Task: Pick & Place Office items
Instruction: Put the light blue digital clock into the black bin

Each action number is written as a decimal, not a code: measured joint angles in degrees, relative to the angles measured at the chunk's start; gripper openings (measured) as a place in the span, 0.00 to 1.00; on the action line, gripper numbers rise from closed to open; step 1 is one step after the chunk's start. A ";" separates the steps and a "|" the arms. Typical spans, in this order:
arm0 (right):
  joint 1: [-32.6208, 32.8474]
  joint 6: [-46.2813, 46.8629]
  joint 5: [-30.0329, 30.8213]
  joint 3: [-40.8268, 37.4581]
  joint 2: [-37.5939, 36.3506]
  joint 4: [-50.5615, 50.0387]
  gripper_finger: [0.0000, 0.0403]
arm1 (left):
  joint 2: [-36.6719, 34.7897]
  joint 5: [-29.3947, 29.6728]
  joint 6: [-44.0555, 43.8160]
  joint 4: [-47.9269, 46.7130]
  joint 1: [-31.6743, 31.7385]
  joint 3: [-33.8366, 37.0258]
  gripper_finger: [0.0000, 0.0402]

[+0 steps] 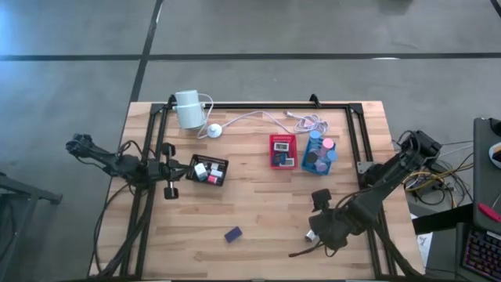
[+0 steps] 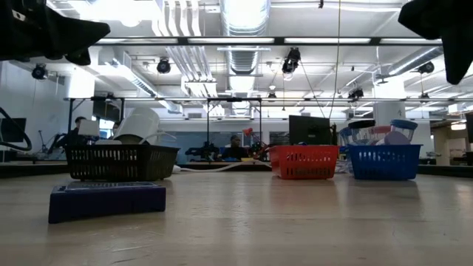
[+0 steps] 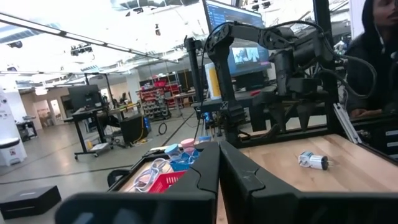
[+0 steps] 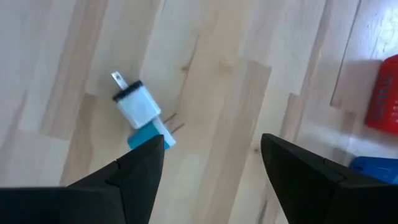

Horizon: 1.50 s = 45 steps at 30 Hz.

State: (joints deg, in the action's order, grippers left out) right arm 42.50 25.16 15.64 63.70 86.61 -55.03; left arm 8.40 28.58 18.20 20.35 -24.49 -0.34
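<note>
Black fingers of our right gripper stand spread wide and empty above the wooden table, with a small white-and-teal charger plug lying just beside one fingertip, not yet between the two. We judge the step in hand to be picking it up: we should shift sideways until the plug sits centred, square the jaws across its short sides, then lower and close. Our left gripper waits pressed shut beside the black tray.
</note>
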 joint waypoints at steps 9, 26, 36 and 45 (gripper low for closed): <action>0.00 -8.89 -0.95 -5.06 1.02 11.23 0.69 | 0.00 0.00 0.00 -0.02 0.02 0.00 0.03; 0.39 -13.53 -9.64 -6.39 3.21 13.48 0.70 | 0.15 0.00 -0.20 0.32 0.04 0.02 0.03; 0.39 -16.62 -9.70 -7.10 7.33 14.18 0.66 | 0.17 -0.07 -0.20 1.49 0.04 0.02 0.03; 0.39 -20.29 -9.92 -7.03 12.77 14.25 0.61 | 0.22 -0.12 0.67 0.18 0.04 0.02 0.03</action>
State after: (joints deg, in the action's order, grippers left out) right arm 42.89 4.88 5.71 56.67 99.37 -40.77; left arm 8.62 28.46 18.87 20.53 -24.45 -0.32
